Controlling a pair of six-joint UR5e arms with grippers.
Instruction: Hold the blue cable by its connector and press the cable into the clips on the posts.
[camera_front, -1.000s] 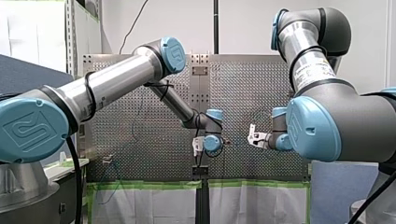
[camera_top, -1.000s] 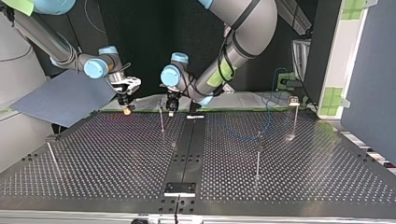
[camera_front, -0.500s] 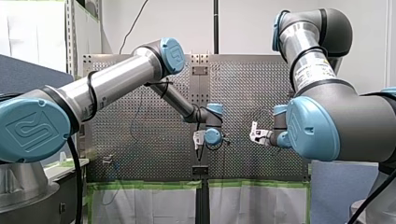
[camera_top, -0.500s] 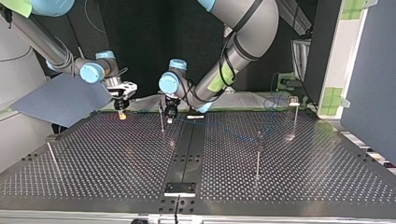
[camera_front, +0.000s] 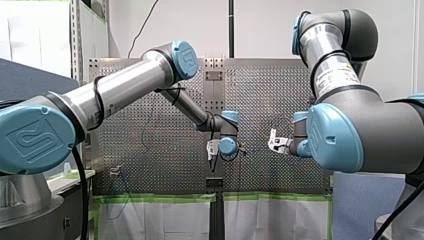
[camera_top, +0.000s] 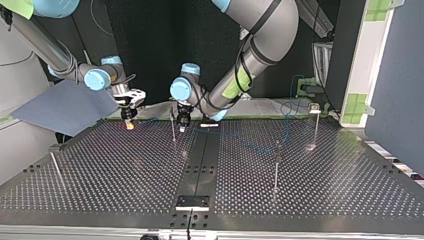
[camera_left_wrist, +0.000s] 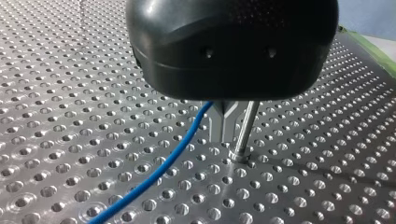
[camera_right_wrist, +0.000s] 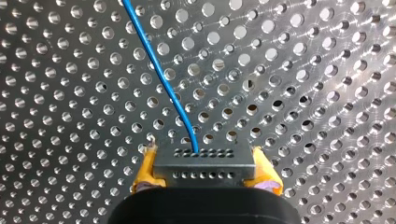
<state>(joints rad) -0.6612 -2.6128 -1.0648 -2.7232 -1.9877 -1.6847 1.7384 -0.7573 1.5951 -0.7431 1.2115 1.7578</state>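
Observation:
The right wrist view has my right gripper (camera_right_wrist: 204, 168) shut with its yellow pads on the grey connector (camera_right_wrist: 204, 161). The blue cable (camera_right_wrist: 161, 77) leaves the connector and runs away over the perforated table. In the left wrist view my left gripper (camera_left_wrist: 224, 126) stands low, right beside a thin post (camera_left_wrist: 243, 133). Its metal fingers (camera_left_wrist: 217, 122) are together, and the blue cable (camera_left_wrist: 163, 165) rises from the table into them. In the top view my left gripper (camera_top: 182, 120) is next to the post (camera_top: 173, 129) at the far edge, and my right gripper (camera_top: 129, 121) is to its left.
Other thin posts stand on the table (camera_top: 150, 180) in the top view: one at the near left (camera_top: 55, 167), one right of the middle (camera_top: 276, 167), one at the far right (camera_top: 316, 122). A dark rail (camera_top: 200, 160) runs down the middle. A blue panel (camera_top: 65, 107) leans at the far left.
In the top view both grippers have shifted left and slightly down. My left gripper has come in next to the far post, and my right gripper carried the connector further left.

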